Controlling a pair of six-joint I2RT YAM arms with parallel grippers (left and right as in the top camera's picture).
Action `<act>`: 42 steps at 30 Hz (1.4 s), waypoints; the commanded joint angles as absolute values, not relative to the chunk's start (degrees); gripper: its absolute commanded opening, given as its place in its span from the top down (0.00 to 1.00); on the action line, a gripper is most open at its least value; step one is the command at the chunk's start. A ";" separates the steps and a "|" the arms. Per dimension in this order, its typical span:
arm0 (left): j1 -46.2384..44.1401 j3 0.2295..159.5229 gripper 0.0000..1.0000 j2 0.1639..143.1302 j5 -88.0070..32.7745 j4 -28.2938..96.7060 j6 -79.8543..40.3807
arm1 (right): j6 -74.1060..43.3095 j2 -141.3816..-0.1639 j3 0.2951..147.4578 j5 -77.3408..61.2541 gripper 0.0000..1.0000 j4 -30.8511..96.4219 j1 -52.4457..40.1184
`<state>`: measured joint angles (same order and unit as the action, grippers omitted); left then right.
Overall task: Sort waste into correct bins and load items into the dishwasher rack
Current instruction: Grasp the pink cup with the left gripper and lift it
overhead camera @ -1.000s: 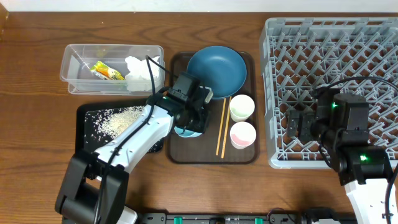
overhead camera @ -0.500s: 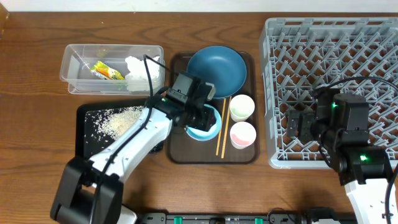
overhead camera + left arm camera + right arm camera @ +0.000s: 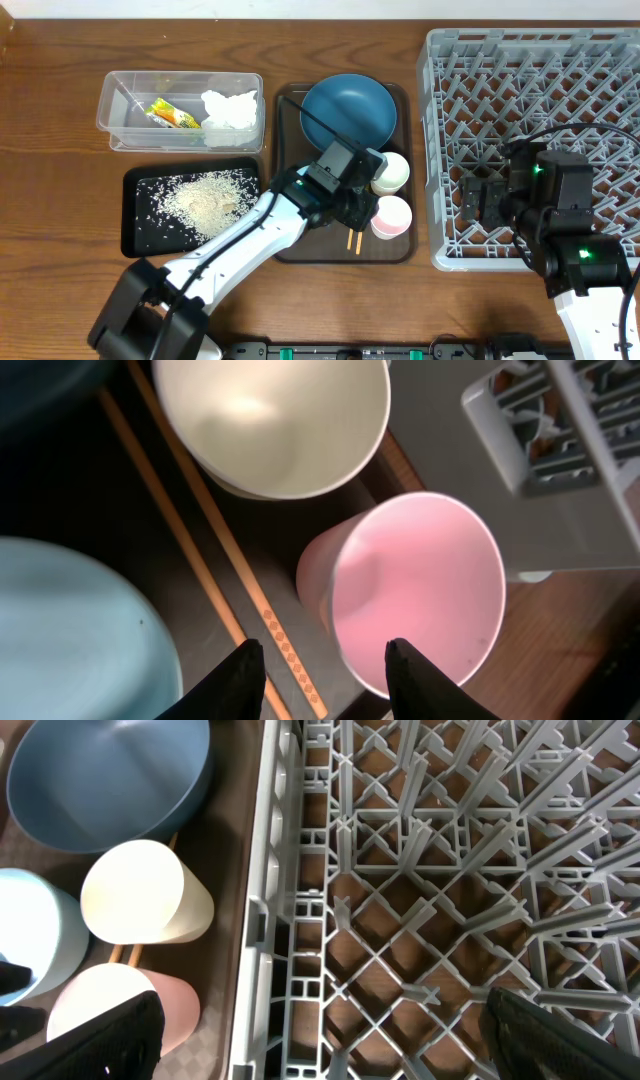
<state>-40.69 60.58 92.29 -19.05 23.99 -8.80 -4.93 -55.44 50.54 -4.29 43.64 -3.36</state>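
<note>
Left gripper (image 3: 325, 680): fingers parted, nothing clamped, hangs above near rim of pink cup (image 3: 415, 590)
Right gripper (image 3: 325, 1035): spread wide, empty, above rack (image 3: 540, 80)
Cream cup (image 3: 270, 420): mouth up, just beside pink cup, both on brown tray (image 3: 395, 252)
Chopsticks (image 3: 210, 560): flat on brown tray, between the two cups and bowl (image 3: 70, 630)
Plate (image 3: 347, 110): far end of brown tray
Clear tub (image 3: 125, 100): holds wrapper (image 3: 172, 116) and tissue (image 3: 230, 108)
Black tray (image 3: 135, 235): holds rice scraps (image 3: 205, 192)
</note>
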 commanded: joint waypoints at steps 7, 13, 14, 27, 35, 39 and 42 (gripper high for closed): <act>-41.87 61.95 0.71 99.70 -17.10 23.97 -11.53 | -4.19 -55.09 51.75 -4.51 0.01 44.25 -2.63; -41.39 62.00 0.94 98.32 -17.30 24.91 -11.55 | -4.16 -55.09 51.75 -4.49 0.01 45.12 -2.63; -41.10 62.02 0.94 97.45 -17.30 25.45 -11.55 | -4.14 -55.09 51.75 -4.47 0.01 45.30 -2.63; -25.63 62.02 0.94 81.23 -36.07 27.53 -12.23 | -4.91 -55.66 51.75 -1.19 0.01 44.31 -2.22; -15.57 62.00 0.94 88.09 -72.62 16.91 -13.87 | 14.94 -61.45 51.51 -43.83 0.01 44.75 -2.79; -15.20 62.00 0.94 92.82 -82.50 14.76 -13.91 | 21.12 -65.65 51.51 -57.32 0.01 43.81 -4.49; -15.35 62.00 0.93 95.74 -83.40 14.81 -15.42 | 23.05 -68.71 51.51 -60.34 0.01 42.50 -5.89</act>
